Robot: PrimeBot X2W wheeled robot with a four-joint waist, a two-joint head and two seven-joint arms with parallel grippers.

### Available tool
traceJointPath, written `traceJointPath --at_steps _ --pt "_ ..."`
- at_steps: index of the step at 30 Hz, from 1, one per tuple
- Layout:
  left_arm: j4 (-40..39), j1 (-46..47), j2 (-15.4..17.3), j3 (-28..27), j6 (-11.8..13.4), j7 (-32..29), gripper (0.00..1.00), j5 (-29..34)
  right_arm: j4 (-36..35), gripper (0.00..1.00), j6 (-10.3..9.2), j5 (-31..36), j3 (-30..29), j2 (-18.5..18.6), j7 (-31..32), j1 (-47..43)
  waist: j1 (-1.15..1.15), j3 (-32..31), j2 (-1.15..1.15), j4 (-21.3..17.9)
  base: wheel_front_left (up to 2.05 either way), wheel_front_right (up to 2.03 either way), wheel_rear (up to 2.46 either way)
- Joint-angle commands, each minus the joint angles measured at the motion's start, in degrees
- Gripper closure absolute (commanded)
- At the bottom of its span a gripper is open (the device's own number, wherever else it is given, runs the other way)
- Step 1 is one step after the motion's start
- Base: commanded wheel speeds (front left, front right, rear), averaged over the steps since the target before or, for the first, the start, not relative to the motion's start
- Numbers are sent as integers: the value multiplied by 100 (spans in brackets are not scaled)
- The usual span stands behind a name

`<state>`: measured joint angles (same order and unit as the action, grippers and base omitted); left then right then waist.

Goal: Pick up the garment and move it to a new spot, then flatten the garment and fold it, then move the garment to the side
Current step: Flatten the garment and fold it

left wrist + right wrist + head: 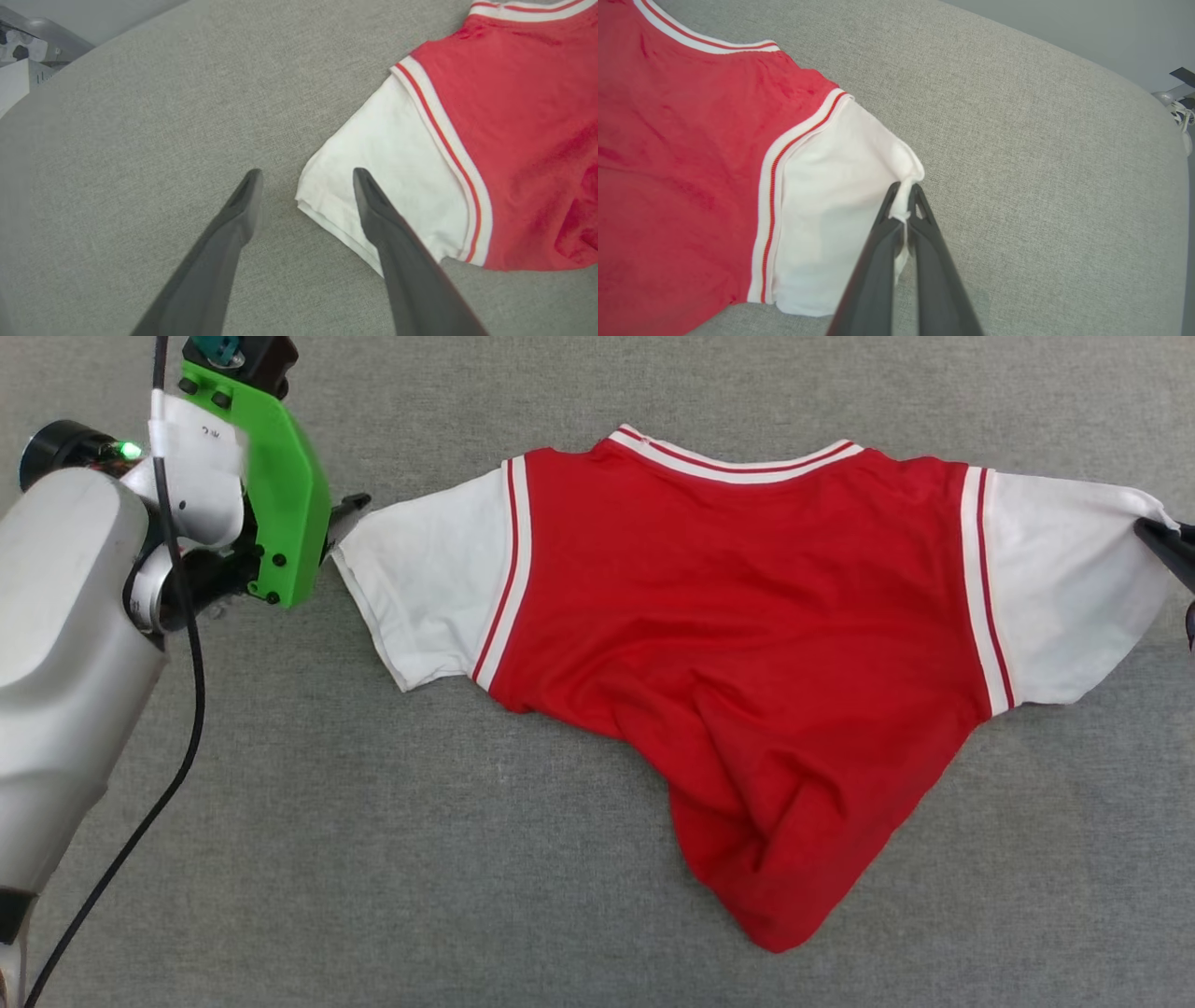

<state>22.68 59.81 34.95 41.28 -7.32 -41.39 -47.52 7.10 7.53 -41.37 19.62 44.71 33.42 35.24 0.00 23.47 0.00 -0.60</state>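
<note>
**Right gripper pinched on the sleeve edge**

You have the right gripper (904, 191) closed on the garment (682, 154), its two dark fingers (936, 261) nipping a fold of the white sleeve (826, 200) at its outer edge (a bit of cloth bunches up between the tips). The red body spreads to the left over the grey fabric surface (1041, 177), with the striped collar trim (705, 43) at the top left.

A grey fabric-covered counter (373, 849) carries the red T-shirt (728, 616), spread between the left jaws and the right jaws.
</note>
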Motion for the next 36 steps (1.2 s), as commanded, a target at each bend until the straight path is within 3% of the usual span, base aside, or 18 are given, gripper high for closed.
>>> traceJointPath --at_steps 1,10,17,18,19,24,36 --pt "138 169 41 95 -16 -148 0 -166 -53 100 -4 48 -24 -55 32 9 0 145 0 -88 0 0 0" --pt "830 439 130 870 -16 -522 0 -548 -110 100 -4 123 115 -275 75 242 0 473 0 -306 0 0 0" --pt "918 386 130 1525 -16 -559 0 -821 -17 100 -4 108 227 -287 43 344 0 539 0 -294 0 0 0" --pt "917 396 130 1611 -16 -533 62 -863 -1 100 -4 104 244 -291 35 363 0 541 0 -285 0 0 0" --pt "918 407 132 1693 -16 -501 100 -906 12 100 -4 97 265 -297 29 382 0 540 0 -276 0 0 0" --pt "959 504 159 1879 -16 -103 100 -1090 86 100 -4 89 385 -313 -67 481 0 398 0 -229 0 0 0" --pt "659 871 588 2093 -16 2153 100 -771 320 100 -4 11 459 -129 -999 629 0 -541 0 -4 0 0 0"
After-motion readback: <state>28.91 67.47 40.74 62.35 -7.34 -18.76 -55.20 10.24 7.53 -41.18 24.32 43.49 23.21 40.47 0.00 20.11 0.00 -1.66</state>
